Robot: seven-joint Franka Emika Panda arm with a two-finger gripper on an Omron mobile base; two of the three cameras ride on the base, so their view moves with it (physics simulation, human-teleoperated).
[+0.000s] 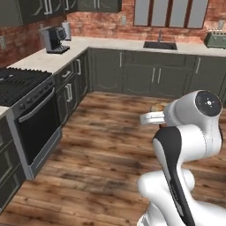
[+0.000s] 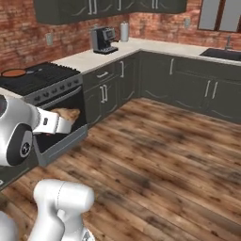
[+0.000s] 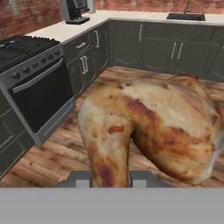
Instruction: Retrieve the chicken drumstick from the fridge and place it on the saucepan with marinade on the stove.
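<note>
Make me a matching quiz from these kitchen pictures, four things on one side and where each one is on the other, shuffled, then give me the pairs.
Things:
1. chicken drumstick
2. saucepan
3. coffee machine
4. sink

Places:
A. set into the back counter under the window
B. on the corner counter by the brick wall
C. on the stove, at its far left side in the right base view
D. held in the pincer, above the wood floor

Pairs: 1-D, 2-C, 3-B, 4-A
</note>
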